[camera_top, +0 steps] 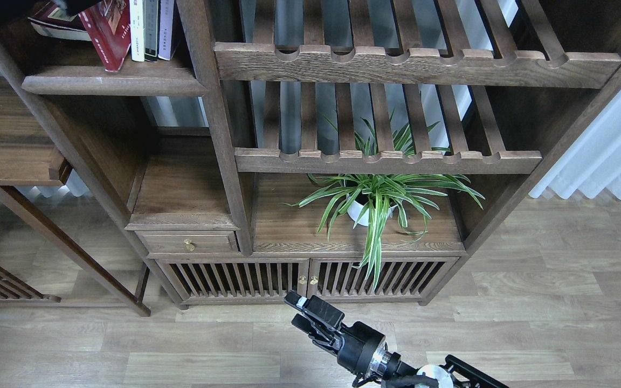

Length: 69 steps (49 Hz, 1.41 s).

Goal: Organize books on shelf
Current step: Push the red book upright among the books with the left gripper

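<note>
At eleven o'clock the red book [107, 33] leaned unstraightened on the shelf [111, 83]; right gripper [295, 311] hung narrowly parted, empty; left gripper unseen.

Looked like a home living room or study. Shown by a big dark-brown wooden bookcase [224, 161] with slatted racks [391, 156], a small drawer with a brass knob [188, 246] and louvred cabinet doors [235, 278] at the base. Furnished further with a potted spider plant [378, 199] in a white pot, a handful of books [127, 29] leaning on an upper shelf [114, 83], pale wood-plank flooring [547, 302], and a white pleated curtain [607, 156] at the right edge. No benches, tools or shop fittings anywhere.
</note>
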Each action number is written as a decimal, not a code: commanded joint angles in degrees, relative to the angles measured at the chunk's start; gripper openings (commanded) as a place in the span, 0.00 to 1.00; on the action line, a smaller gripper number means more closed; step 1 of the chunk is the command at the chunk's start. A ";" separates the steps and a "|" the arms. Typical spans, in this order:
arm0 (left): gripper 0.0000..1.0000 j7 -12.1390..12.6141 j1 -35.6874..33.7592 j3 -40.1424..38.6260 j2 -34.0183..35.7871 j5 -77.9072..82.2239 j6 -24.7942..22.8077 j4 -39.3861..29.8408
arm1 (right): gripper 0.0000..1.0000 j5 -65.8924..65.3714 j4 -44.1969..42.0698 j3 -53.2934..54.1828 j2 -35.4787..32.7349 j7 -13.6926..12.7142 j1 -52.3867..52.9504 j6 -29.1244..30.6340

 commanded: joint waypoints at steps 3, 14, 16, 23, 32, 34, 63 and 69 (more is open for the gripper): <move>0.93 -0.26 0.77 -0.37 0.41 -1.91 -0.01 -1.65 | 0.99 -0.14 0.05 0.02 0.00 0.03 0.07 0.00; 0.93 -0.18 1.82 -1.34 -0.30 -2.18 -0.01 -0.95 | 0.99 -0.05 0.05 0.02 0.00 0.03 -0.28 0.00; 0.93 -0.09 2.00 -1.25 -0.82 -2.09 -0.01 -0.07 | 0.99 -0.14 0.05 0.02 0.00 0.03 -0.28 0.00; 0.92 -0.09 1.91 -1.51 -7.32 -2.00 -0.01 1.60 | 0.99 -0.14 0.05 0.02 0.00 0.03 -0.37 0.00; 0.91 -2.72 2.88 -3.09 -13.56 -2.35 -0.01 2.92 | 0.99 -0.05 0.05 0.02 0.00 0.03 -0.45 0.00; 0.91 -4.65 3.05 -3.62 -14.62 -2.35 -0.01 3.71 | 0.99 -0.05 0.05 0.02 0.00 0.03 -0.45 0.00; 0.92 -21.71 11.84 -9.68 -22.26 -20.27 -0.01 6.97 | 0.99 0.03 -0.04 0.02 0.00 0.03 -0.54 0.00; 0.92 -21.80 12.81 -13.38 -25.87 -24.06 -0.01 7.05 | 0.99 0.03 -0.13 -0.07 0.00 0.03 -0.63 0.00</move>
